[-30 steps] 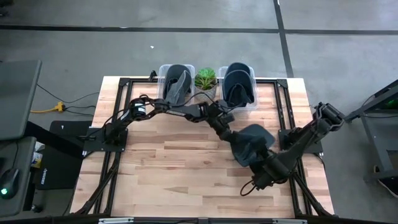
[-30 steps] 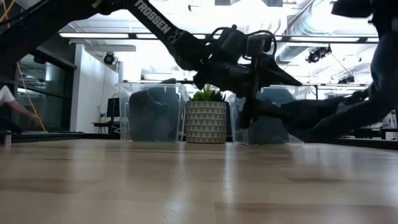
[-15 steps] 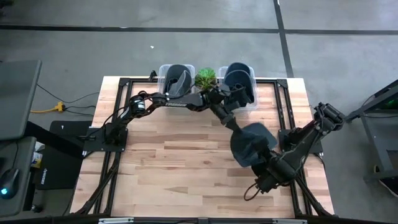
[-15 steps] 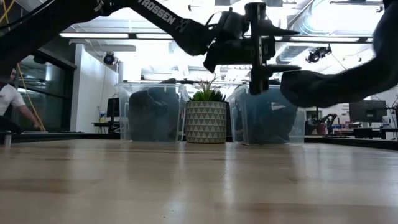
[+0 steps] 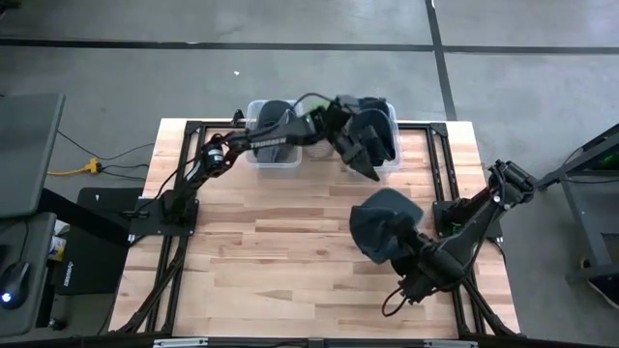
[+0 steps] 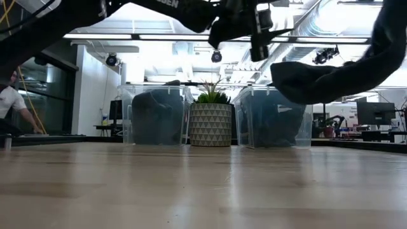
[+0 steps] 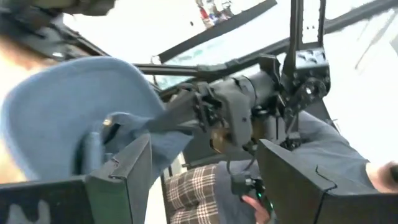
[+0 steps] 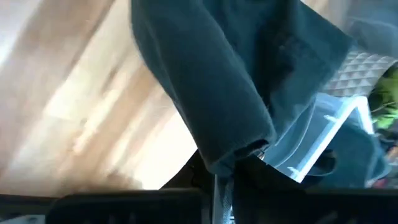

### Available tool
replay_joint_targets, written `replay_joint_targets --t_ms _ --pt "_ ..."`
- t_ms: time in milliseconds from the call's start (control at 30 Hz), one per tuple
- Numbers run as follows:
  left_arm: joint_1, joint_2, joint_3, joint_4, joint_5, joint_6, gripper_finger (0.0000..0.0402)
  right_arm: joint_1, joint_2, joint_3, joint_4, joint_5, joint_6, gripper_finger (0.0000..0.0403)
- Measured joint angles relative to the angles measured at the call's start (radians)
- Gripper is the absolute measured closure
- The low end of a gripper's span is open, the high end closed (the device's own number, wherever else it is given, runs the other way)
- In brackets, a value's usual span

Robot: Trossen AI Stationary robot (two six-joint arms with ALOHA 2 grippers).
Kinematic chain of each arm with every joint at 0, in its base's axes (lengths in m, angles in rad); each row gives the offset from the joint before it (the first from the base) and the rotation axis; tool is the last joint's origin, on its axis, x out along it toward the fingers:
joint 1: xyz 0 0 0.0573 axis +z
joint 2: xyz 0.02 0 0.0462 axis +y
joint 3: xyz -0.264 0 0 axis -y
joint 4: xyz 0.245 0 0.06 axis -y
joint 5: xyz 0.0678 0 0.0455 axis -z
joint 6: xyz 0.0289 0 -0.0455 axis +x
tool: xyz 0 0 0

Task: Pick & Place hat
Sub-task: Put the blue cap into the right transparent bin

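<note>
The dark blue hat is up in the air over the table's right half, held by my right gripper. It also shows in the low view and fills the right wrist view. My left gripper is open and empty, raised high over the far edge in front of the right bin. Its fingers stand wide apart in the left wrist view, which looks across at the hat on the right arm. My right gripper is shut on the hat's edge, which is pinched between the two fingers. The fingers come from the near right, slanting. The hat is lifted clear of the table and reaches out from the fingers toward the table's middle, its cloth bunched at the hold.
Two clear plastic bins stand at the far edge, the left one and the right one, each with dark hats inside. A potted plant stands between them. Bare wood lies in the middle and to the left. A person is far behind.
My left gripper has drawn back from the hat, moving up and toward the far edge until it is over the bins. My right gripper has kept its hold and the hat has risen higher above the table, shifting slightly left.
</note>
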Motion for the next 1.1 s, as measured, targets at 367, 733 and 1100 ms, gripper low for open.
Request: replay_joint_targets --t_ms 367,733,1100 --pt "0.106 0.0 0.152 -0.685 -0.055 0.385 0.0168 -0.087 0.0 0.0 -0.001 0.193 -0.257 0.0387" --pt "0.101 0.0 0.152 -0.947 -0.134 0.576 0.0168 -0.223 -0.05 -0.002 -0.001 0.341 -0.383 0.0387" --pt "0.056 0.0 0.152 -0.882 -0.242 0.578 0.0168 -0.267 -0.068 -0.002 -0.001 0.368 -0.414 0.0387"
